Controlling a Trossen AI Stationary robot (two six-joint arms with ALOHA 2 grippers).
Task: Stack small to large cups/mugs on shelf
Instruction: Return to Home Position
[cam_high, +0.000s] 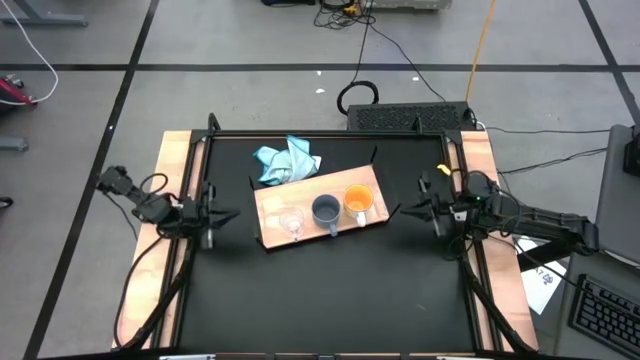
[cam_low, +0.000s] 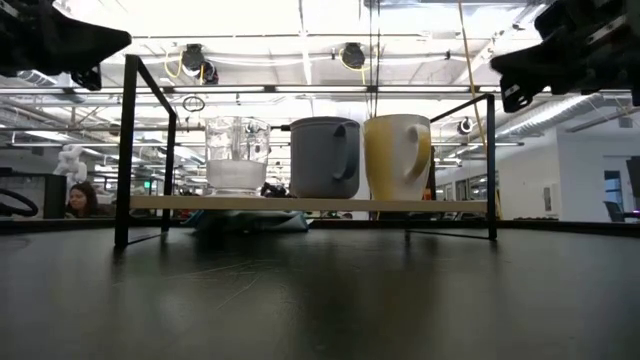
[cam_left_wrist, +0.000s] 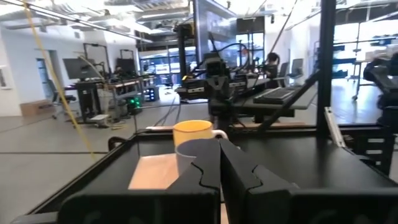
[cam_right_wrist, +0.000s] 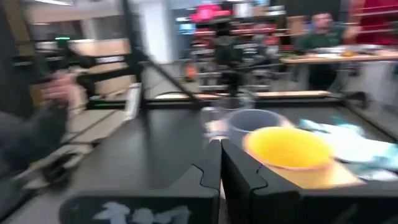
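Three cups stand upright, side by side, on the light wooden shelf (cam_high: 372, 181): a clear glass cup (cam_high: 291, 222) at its left end, a grey-blue mug (cam_high: 326, 210) in the middle and an orange mug (cam_high: 358, 201) at the right. In the low view the glass cup (cam_low: 237, 155), grey-blue mug (cam_low: 324, 157) and orange mug (cam_low: 396, 155) rest by their bases on the board (cam_low: 300, 204), which is raised on black brackets. My left gripper (cam_high: 232, 215) hovers shut to the left of the shelf. My right gripper (cam_high: 405, 208) hovers shut to its right. Both are empty.
A light blue cloth (cam_high: 288, 162) lies crumpled behind the shelf, toward the table's far edge. A black frame (cam_high: 330, 133) runs around the table. A keyboard (cam_high: 410, 117) sits beyond the right edge. Bare black tabletop (cam_high: 330, 300) spreads in front of the shelf.
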